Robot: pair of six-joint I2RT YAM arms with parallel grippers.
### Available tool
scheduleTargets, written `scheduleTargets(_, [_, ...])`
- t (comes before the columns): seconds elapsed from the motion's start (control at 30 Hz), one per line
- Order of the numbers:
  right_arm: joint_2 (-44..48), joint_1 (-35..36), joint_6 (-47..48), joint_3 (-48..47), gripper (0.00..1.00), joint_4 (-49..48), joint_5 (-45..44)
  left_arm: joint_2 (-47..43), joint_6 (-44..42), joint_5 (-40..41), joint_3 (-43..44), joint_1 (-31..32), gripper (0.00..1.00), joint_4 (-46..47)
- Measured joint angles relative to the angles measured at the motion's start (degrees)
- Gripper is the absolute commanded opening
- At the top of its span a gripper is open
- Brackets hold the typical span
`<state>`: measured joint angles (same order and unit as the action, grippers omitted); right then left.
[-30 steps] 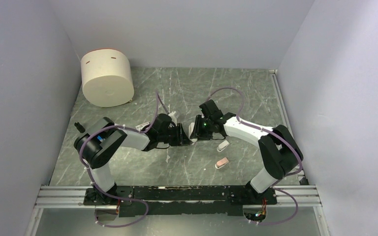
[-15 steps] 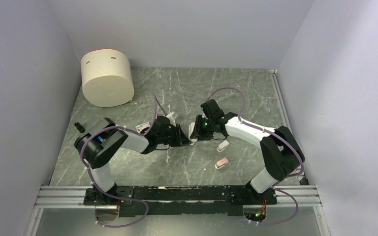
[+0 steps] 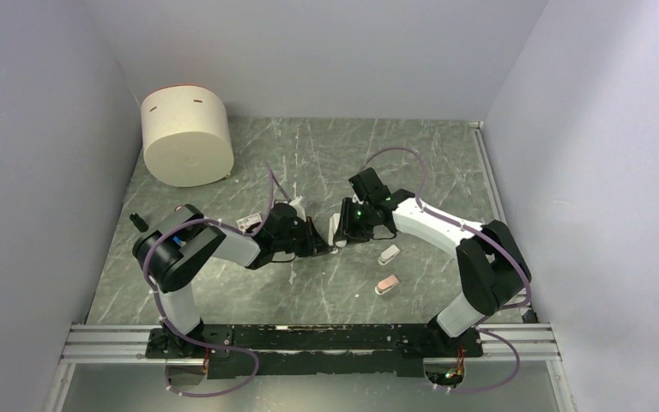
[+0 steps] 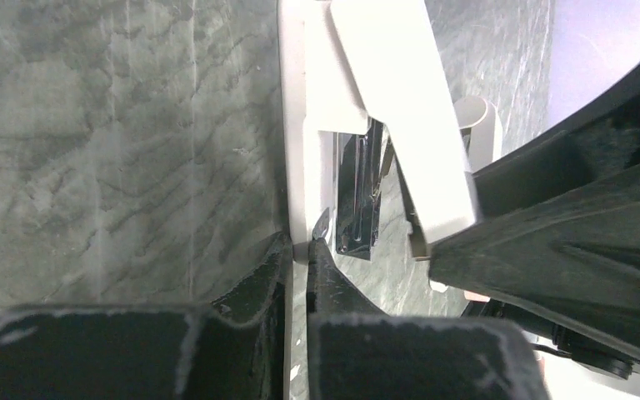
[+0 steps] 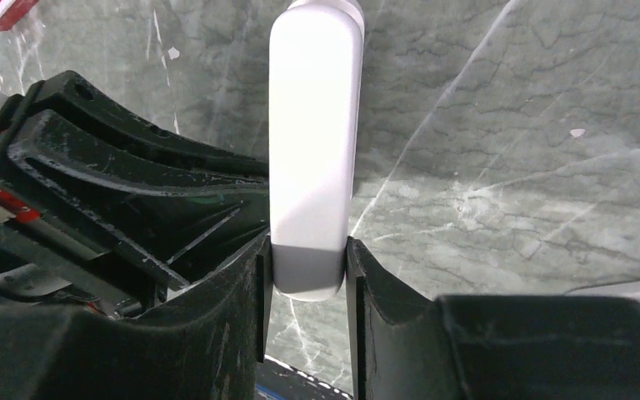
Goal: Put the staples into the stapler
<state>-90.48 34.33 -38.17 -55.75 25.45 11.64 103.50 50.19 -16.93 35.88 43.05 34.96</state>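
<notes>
- stapler (image 5: 312,125): slim white bar, held off the table (image 3: 223,283) near its middle, between the two grippers; in the left wrist view it stands hinged open, the top arm tilted away from a thin white base plate
- right gripper (image 5: 308,268): jaws partly apart and clamped on both sides of the stapler's near end; the bar runs straight out from between the fingers
- left gripper (image 4: 302,247): jaws drawn almost together, pinching the thin edge of the white base plate; faces the right gripper at close quarters
- dark metal strip (image 4: 358,196): shiny, dark grey, lying lengthwise inside the open stapler between base plate and top arm; cannot tell whether it is a block of staples or the stapler's own channel
- staples box (image 3: 247,222): small, red-and-white, on the table just beside the left arm's forearm, apart from the stapler
- white stubby piece (image 3: 389,254): on the table, just beside the right arm's forearm
- pink stubby piece (image 3: 387,284): on the table, near the white one, closer to the arm bases
- cream cylinder (image 3: 186,137): large, red-rimmed top, at the table's far left corner, well apart from the rest
</notes>
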Motion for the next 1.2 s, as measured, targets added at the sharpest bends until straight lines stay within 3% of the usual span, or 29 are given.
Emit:
scheduleTargets(0.2, [0.00, -0.46, 2.19, -4.85, 0.18, 6.10, -2.56, 0.02, -0.02, 0.00, 0.22, -0.02, 0.05, -0.42])
scheduleTargets(0.33, [0.00, -1.51, 2.73, -7.58, 0.27, 8.26, -4.74, 0.28, 0.00, -0.02, 0.52, -0.04, 0.05, -0.50])
scheduleTargets(0.53, [-0.33, -2.60, 4.15, -12.28, 0.29, 9.44, -9.07, 0.55, -0.04, -0.04, 0.94, -0.09, 0.05, -0.61])
scheduleTargets(0.7, [-2.56, -2.91, 5.77, -15.76, 0.37, 9.01, -12.24, 0.66, -0.04, -0.04, 1.07, -0.09, 0.05, -0.70])
scheduleTargets(1.2, [-8.59, -3.30, 7.34, -18.67, 0.31, 1.01, -18.53, 0.87, 0.22, -0.02, 1.20, -0.11, 0.05, -0.57])
